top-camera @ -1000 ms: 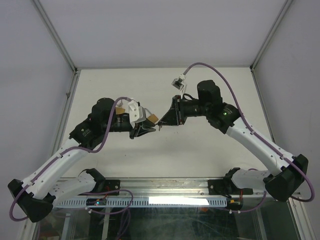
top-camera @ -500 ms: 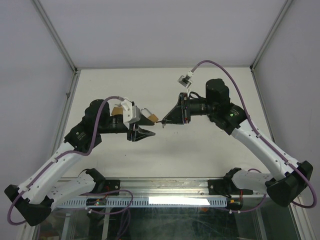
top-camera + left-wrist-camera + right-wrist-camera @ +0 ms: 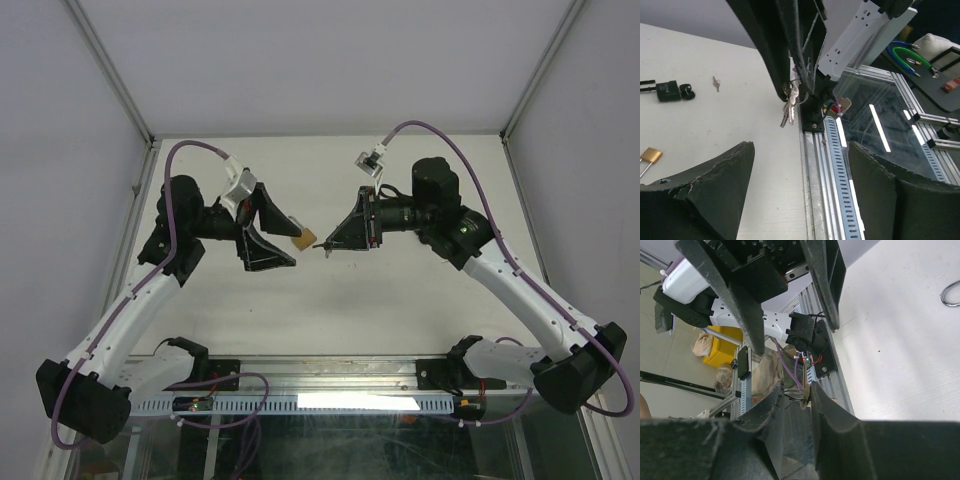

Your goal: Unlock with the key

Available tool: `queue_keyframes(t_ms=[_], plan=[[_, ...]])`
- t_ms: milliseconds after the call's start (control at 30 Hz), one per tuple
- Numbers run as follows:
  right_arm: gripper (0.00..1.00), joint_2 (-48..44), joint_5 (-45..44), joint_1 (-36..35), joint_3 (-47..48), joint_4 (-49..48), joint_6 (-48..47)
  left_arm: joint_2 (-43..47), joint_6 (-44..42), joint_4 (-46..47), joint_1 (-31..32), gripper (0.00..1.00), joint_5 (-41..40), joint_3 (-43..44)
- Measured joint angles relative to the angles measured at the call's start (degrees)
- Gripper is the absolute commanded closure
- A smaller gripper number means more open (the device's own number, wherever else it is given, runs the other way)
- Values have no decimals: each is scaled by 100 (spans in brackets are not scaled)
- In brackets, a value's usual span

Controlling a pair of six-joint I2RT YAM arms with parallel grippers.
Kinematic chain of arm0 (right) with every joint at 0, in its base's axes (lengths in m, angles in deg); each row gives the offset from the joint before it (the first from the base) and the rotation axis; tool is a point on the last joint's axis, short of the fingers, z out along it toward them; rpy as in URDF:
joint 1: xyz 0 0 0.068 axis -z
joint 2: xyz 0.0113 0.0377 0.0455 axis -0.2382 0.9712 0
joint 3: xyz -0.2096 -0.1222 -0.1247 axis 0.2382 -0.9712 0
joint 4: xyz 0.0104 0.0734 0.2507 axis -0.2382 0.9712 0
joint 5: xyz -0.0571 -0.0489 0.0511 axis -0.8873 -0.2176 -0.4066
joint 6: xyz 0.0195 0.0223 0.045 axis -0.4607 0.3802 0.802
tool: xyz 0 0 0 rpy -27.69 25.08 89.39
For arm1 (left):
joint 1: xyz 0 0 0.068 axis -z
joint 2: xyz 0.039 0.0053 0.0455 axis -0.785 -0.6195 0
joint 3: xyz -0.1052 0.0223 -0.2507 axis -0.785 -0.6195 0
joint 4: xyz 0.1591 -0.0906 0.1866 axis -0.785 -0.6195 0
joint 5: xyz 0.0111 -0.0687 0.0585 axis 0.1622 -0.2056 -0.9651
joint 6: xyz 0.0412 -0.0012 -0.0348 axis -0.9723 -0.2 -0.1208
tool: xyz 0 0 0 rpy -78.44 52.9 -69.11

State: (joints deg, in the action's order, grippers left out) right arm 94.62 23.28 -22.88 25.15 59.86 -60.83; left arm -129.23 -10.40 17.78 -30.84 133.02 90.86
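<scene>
Closest to the left wrist camera, the left pincer is seen spread wide with nothing between its fingers. A second ago it was closed on the keys and held up to the right arm. It has since been opened and raised a little.

Just beyond one of its fingers, the brass padlock is found lying on the table, touched by neither arm. Farther on, the right pincer is kept closed on the keys, which hang from their ring above the table, apart from the padlock. Farthest off, a black padlock and a loose key are seen lying on the table.

No key is in the brass padlock. Whether the shackle has been freed cannot be told. If it has not, the padlock would have to be picked up and the key presented.
</scene>
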Motion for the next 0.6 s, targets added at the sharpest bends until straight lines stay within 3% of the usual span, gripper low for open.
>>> queue_keyframes(t_ms=[133,433,600], plan=[[100,-17,2,0,2,4,-24,-101,345,409,221,41,79,4],[100,-26,0,2,2,7,-35,-767,459,367,870,54,35,234],[100,-48,0,2,2,7,-35,-778,452,343,957,72,0,284]])
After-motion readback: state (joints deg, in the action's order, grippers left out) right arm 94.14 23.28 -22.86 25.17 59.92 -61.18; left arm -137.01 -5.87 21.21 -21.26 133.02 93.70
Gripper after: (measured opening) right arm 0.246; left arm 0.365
